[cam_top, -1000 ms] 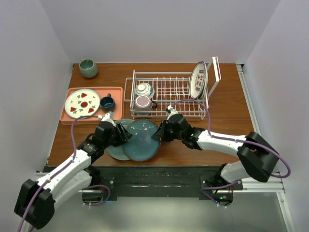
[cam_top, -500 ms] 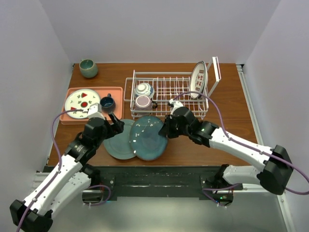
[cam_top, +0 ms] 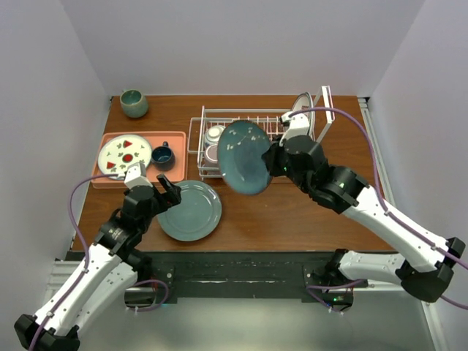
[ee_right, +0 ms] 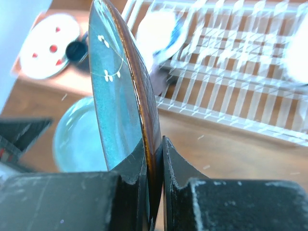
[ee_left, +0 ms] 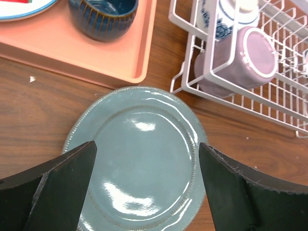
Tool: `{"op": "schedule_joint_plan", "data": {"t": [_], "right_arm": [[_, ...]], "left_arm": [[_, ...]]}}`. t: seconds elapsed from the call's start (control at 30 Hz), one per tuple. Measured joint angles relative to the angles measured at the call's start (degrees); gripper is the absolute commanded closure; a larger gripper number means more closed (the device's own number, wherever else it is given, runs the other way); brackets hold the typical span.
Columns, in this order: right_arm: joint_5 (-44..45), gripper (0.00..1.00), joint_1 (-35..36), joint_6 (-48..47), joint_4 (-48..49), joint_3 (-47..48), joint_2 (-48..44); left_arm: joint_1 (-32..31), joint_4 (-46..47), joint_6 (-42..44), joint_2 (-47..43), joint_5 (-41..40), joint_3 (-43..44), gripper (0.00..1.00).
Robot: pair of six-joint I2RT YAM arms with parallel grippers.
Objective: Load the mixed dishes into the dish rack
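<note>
Rack [cam_top: 256,139] holds bowl [ee_left: 219,19] and mug [ee_left: 243,60] at 9 o'clock, white plate [cam_top: 303,107] at 3. Tray [cam_top: 99,178] holds fruit plate [cam_top: 124,154], cup [cam_top: 162,155]. Right gripper [ee_right: 154,159] pinches dark plate [cam_top: 245,157]; left gripper [cam_top: 165,193] spread over teal plate [ee_left: 139,183].

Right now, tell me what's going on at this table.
The right gripper is clamped on the rim of a dark teal plate, lifted on edge near the front of the dish rack. The left gripper is open, hovering over a lighter teal plate lying flat on the table. A patterned bowl, a pinkish mug and a white plate are already in the rack.
</note>
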Motion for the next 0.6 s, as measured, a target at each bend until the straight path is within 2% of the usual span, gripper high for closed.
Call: {"op": "schedule_joint_plan", "data": {"t": [0.17, 0.33, 0.6], "right_arm": [[11.72, 1.00, -0.02, -5.79, -2.51, 6.40, 2.27], [24.72, 1.00, -0.57, -12.31, -0.79, 11.23, 8.00], [35.21, 1.00, -3.37, -21.16, 3.98, 12.68, 17.51]], "left_arm": [[0.00, -0.02, 0.00, 0.46, -0.57, -0.63, 0.07], [0.00, -0.02, 0.00, 0.46, -0.96, -0.63, 0.07], [0.00, -0.02, -0.02, 0.48, -1.44, -0.66, 0.06]]}}
